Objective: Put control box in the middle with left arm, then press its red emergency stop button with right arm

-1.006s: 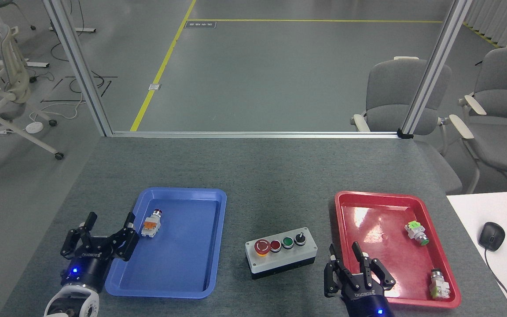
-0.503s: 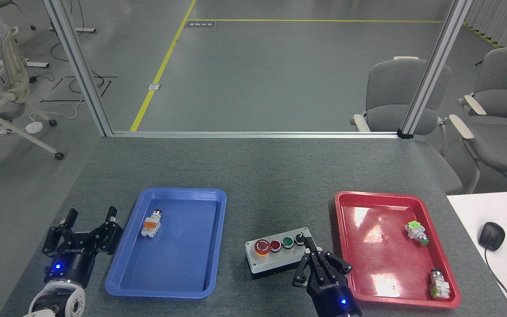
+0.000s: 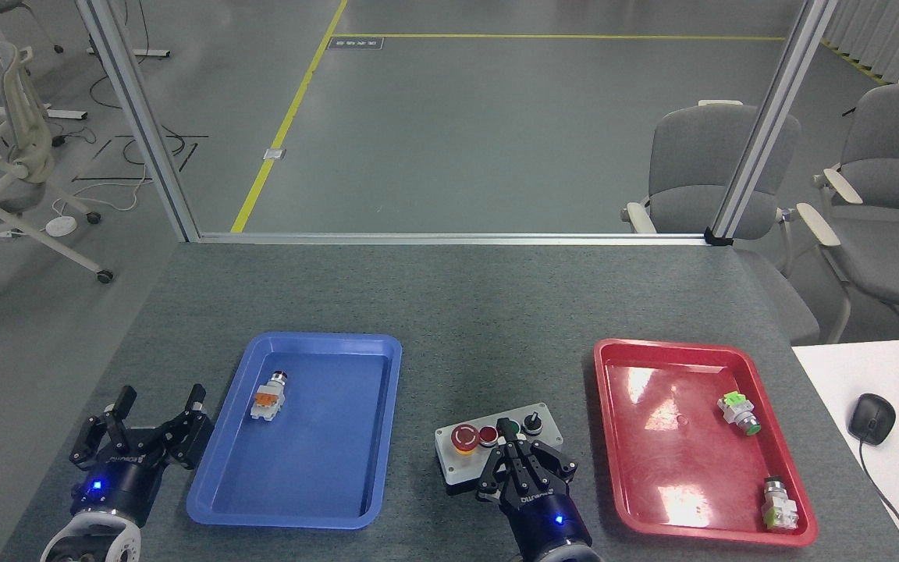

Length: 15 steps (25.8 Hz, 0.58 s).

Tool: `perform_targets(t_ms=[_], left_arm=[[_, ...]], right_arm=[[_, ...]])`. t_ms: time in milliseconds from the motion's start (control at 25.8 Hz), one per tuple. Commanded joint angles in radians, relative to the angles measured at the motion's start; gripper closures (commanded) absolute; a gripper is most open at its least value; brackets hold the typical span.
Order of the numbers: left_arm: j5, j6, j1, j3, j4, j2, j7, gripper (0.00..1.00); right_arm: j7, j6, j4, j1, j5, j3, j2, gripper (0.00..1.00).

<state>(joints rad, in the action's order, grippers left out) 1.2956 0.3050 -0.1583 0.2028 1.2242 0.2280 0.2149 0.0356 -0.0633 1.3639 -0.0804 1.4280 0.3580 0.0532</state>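
Resting on the bare grey desk (image 3: 449, 312) between the blue tray (image 3: 375, 347) and red tray (image 3: 613, 437), the control box (image 3: 457, 464) sits in the head view with its red emergency stop button (image 3: 465, 438) at its left end. Right claw (image 3: 513, 455), fingers drawn together, covers the box's near right side, tips by the green button. Left claw (image 3: 157, 412), fingers spread and empty, stands left of the blue tray.

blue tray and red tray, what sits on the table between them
In the head view, the control box sits on the grey tabletop between the blue tray and red tray, with the right gripper over its near side.
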Motion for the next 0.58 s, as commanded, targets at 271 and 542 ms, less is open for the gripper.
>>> perform_targets(t_ms=[271, 542], left_arm=[[-0.001, -0.006, -0.003, 0.0, 0.009, 0.013, 0.0, 0.01], [-0.001, -0.007, -0.004, 0.0, 0.011, 0.01, 0.0, 0.01]], right_arm=[[0.001, -0.072, -0.121, -0.084, -0.003, 0.088, -0.056, 1.0], [-0.008, -0.102, -0.21, -0.111, -0.012, 0.09, -0.076, 1.0]])
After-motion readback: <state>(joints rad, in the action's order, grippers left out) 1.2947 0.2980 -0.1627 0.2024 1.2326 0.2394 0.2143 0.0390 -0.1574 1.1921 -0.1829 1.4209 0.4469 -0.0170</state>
